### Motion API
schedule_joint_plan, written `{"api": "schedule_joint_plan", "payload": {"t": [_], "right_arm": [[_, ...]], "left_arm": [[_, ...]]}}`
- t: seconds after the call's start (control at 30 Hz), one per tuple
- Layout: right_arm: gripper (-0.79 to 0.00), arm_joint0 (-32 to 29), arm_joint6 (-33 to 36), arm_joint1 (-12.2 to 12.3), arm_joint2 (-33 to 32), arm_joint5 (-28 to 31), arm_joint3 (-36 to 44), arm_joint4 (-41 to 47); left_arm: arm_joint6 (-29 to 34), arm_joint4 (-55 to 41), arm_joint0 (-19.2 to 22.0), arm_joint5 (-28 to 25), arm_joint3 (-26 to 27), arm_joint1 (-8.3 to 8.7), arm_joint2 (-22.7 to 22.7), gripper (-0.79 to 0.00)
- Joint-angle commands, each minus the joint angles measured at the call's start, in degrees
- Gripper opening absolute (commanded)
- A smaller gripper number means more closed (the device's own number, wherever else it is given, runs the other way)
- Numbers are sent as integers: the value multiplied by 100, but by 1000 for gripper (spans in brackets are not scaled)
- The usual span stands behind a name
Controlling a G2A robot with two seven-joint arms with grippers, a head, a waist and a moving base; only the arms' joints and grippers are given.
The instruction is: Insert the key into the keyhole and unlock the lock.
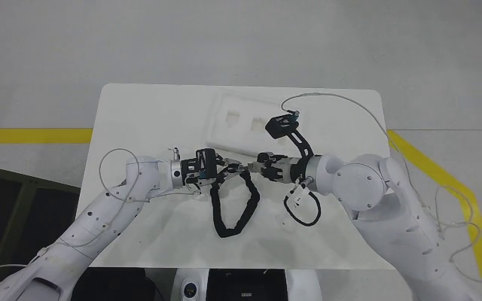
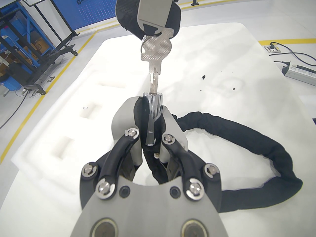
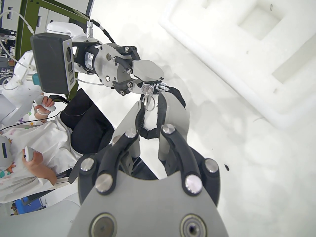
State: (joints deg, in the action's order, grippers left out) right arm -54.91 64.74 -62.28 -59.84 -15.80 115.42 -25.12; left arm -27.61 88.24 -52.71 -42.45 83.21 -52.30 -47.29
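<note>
My left gripper (image 2: 150, 102) is shut on the chrome lock cylinder (image 2: 153, 114), held well above the table with the keyhole facing my right gripper. The silver key (image 2: 156, 50) stands with its tip in the keyhole and most of the blade still showing. A small ring hangs from its bow. My right gripper (image 3: 150, 99) has its fingers on either side of the bow with a visible gap, and it is closing. The lock's black sleeved chain (image 1: 233, 211) loops down onto the table. From above, the two grippers (image 1: 220, 167) (image 1: 254, 167) meet tip to tip at mid-table.
A white foam tray (image 1: 245, 120) with square recesses lies behind the grippers on the white table (image 1: 135, 128). A thin cable (image 1: 339, 98) arcs over the table's back right corner. Bare table lies to the left and front.
</note>
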Motion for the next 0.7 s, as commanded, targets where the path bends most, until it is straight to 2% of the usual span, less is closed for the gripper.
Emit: {"api": "schedule_joint_plan", "payload": {"t": [0.0, 0.67], "right_arm": [[-785, -12, -10, 1, -9, 8, 2, 25], [-785, 164, -236, -82, 327, 111, -235, 172]], "left_arm": [[0, 0, 0, 0, 0, 0, 0, -785], [0, 0, 0, 0, 0, 0, 0, -785]]}}
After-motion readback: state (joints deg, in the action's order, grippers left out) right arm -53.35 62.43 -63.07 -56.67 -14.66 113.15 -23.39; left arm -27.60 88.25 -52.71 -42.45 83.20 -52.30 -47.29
